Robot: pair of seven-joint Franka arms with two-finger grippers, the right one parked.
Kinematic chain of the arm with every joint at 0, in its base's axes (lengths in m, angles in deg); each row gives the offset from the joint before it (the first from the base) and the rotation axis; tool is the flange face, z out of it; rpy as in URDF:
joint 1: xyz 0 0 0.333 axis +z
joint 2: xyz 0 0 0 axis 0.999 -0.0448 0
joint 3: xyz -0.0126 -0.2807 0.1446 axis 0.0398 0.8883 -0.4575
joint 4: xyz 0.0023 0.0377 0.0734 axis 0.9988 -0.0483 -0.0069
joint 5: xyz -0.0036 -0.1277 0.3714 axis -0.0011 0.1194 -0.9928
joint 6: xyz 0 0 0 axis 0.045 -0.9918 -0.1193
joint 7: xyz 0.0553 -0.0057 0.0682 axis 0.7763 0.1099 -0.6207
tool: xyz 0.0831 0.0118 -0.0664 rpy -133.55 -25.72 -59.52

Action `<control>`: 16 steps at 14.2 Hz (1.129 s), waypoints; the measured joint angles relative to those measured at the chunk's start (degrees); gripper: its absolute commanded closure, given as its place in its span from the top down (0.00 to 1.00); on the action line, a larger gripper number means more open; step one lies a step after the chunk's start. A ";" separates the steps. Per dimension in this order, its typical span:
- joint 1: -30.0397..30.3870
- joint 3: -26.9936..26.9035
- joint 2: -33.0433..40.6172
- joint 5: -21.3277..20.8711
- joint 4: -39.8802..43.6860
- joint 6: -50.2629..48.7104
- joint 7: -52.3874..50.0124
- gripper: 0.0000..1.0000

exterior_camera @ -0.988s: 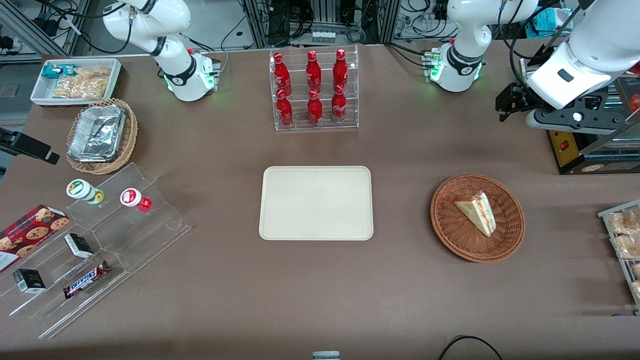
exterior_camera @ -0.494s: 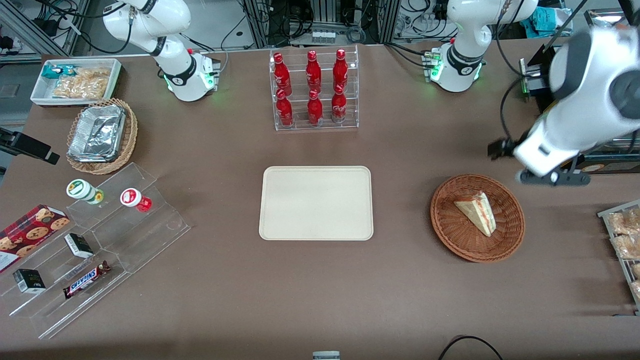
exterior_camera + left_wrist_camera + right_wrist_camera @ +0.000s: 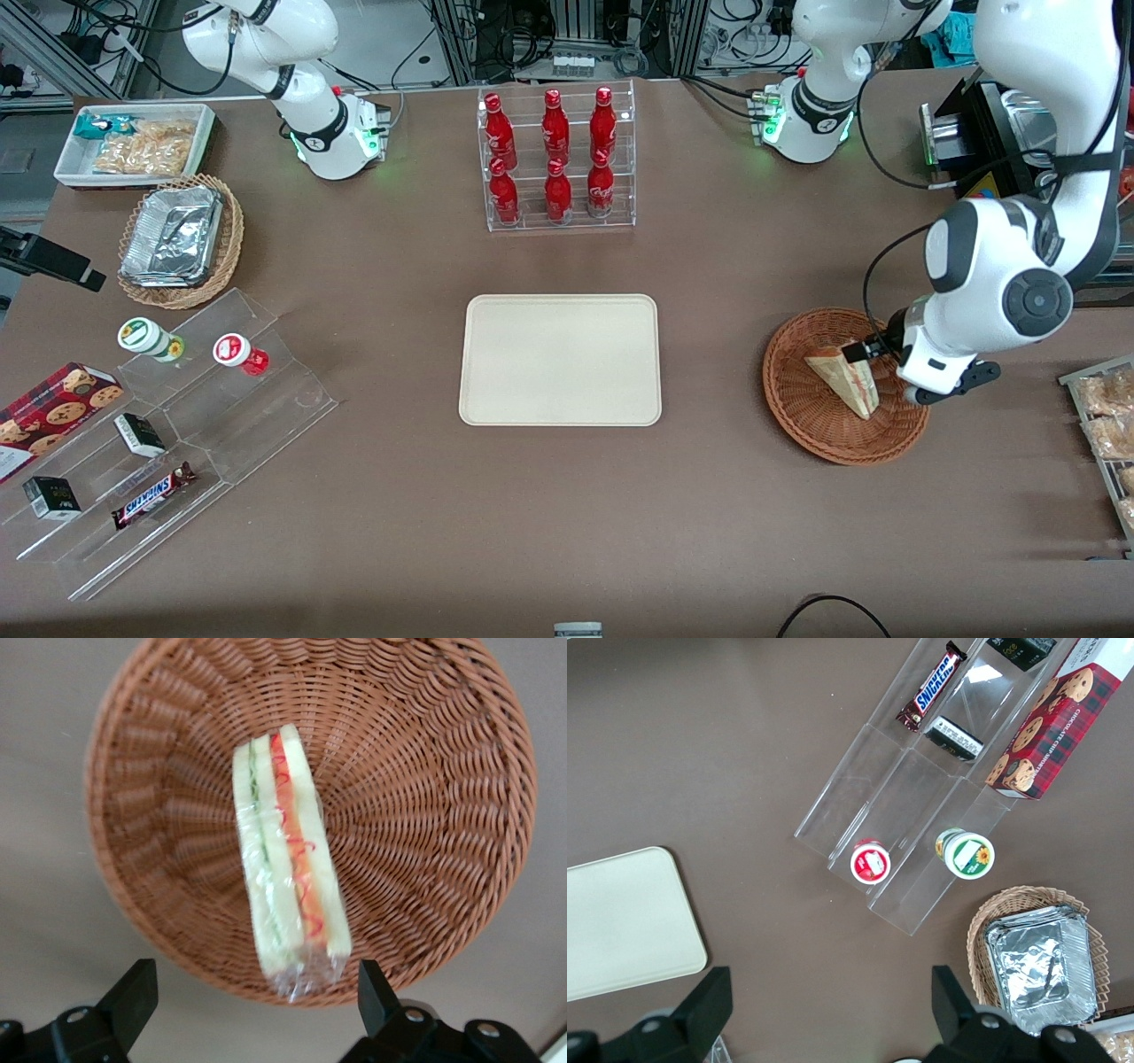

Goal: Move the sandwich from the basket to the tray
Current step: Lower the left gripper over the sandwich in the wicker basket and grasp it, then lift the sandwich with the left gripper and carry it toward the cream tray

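Gripper [image 3: 873, 354] hangs right over the basket [image 3: 797, 416] at the working arm's end, tray [image 3: 560, 359] well apart mid-table. From the wrist: fingers [image 3: 133, 997] spread wide, gripping nothing, the sandwich [image 3: 288, 859] lying wrapped in the basket [image 3: 425, 797] between them.

Pincer [image 3: 252, 1001] partly out of frame.

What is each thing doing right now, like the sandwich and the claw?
sandwich: wrapped, lying in the basket, not gripped
basket: holds only the sandwich
claw: open, hanging above the basket, fingers either side of the sandwich's end
tray: nothing on it
red bottles: upright in their clear rack
foil pan: sitting in a lighter basket
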 measured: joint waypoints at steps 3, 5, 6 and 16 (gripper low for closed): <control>0.14 0.05 -1.79 5.95 0.02 2.00 -1.61 1.00; 0.13 0.10 -2.52 5.69 -0.15 2.56 -1.90 1.00; 0.14 0.08 -3.35 4.52 -0.48 3.83 -1.90 1.00; 0.83 2.77 -8.53 0.33 -0.03 9.97 -2.90 0.14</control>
